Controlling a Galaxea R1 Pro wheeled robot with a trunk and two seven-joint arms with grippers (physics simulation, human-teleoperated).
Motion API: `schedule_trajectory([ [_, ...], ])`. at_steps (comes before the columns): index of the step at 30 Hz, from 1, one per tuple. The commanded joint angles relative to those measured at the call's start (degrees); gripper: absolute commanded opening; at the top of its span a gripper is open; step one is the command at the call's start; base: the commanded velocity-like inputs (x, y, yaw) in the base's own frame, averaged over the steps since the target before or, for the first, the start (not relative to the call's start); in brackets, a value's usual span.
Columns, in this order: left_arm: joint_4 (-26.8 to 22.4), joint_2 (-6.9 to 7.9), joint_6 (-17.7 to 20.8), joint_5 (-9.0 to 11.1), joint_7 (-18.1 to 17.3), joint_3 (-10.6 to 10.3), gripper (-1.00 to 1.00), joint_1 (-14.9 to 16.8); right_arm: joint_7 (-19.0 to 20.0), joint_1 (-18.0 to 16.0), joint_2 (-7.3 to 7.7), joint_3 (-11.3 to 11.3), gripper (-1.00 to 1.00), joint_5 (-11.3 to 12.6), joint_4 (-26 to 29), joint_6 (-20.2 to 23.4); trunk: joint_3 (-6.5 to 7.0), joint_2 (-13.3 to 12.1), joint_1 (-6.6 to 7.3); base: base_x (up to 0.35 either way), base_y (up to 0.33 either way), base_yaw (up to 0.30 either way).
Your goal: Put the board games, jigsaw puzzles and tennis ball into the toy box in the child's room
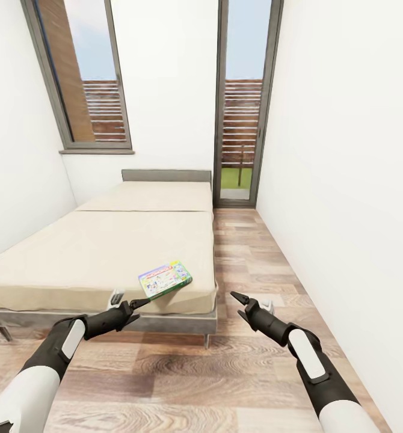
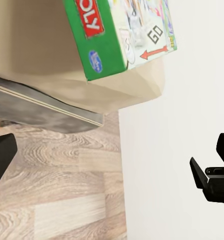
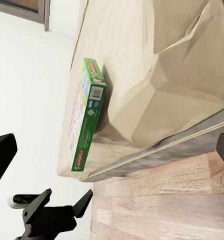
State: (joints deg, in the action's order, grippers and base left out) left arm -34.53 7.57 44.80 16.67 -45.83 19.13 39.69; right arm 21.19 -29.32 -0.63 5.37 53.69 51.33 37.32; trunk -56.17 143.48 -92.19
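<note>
A flat board game (image 1: 165,279) with a white-green cartoon cover lies on the near right corner of the bed (image 1: 93,252), close to the mattress edge. My left gripper (image 1: 132,302) is open just in front of and below that corner, one fingertip nearly at the box's near edge. The left wrist view has the game's green side (image 2: 109,45) a short way beyond the spread fingers (image 2: 214,177). To the right, over the floor, my right gripper (image 1: 237,304) is open and holds nothing. From the right wrist the game (image 3: 86,117) and the left gripper (image 3: 51,215) are both visible.
The bed fills the left side, with a grey frame (image 1: 165,325) and thin legs. A strip of wood-plank floor (image 1: 249,264) runs between the bed and the white right wall (image 1: 346,180). A window (image 1: 87,78) and a tall glass door (image 1: 243,102) are at the back.
</note>
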Motion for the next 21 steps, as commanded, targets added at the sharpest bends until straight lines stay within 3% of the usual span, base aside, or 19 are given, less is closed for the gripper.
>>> schedule_trajectory([
  [1,0.01,-0.01,0.29,0.04,-0.14,0.15,1.0,0.04,0.08,-0.04,-0.07,0.26,1.0,0.1,0.0,0.47,-0.06,0.02,0.0,0.174,0.013,0.0],
  [8,0.04,0.04,0.29,-0.03,-0.14,0.21,1.0,0.04,0.08,-0.04,-0.07,0.26,1.0,0.07,0.0,0.47,-0.06,0.02,0.0,0.145,0.013,0.0],
  [21,0.03,0.03,0.29,-0.06,-0.14,0.46,1.0,0.04,0.08,-0.04,-0.08,0.26,1.0,0.08,-0.57,0.47,-0.06,0.02,0.0,0.018,0.001,0.0],
])
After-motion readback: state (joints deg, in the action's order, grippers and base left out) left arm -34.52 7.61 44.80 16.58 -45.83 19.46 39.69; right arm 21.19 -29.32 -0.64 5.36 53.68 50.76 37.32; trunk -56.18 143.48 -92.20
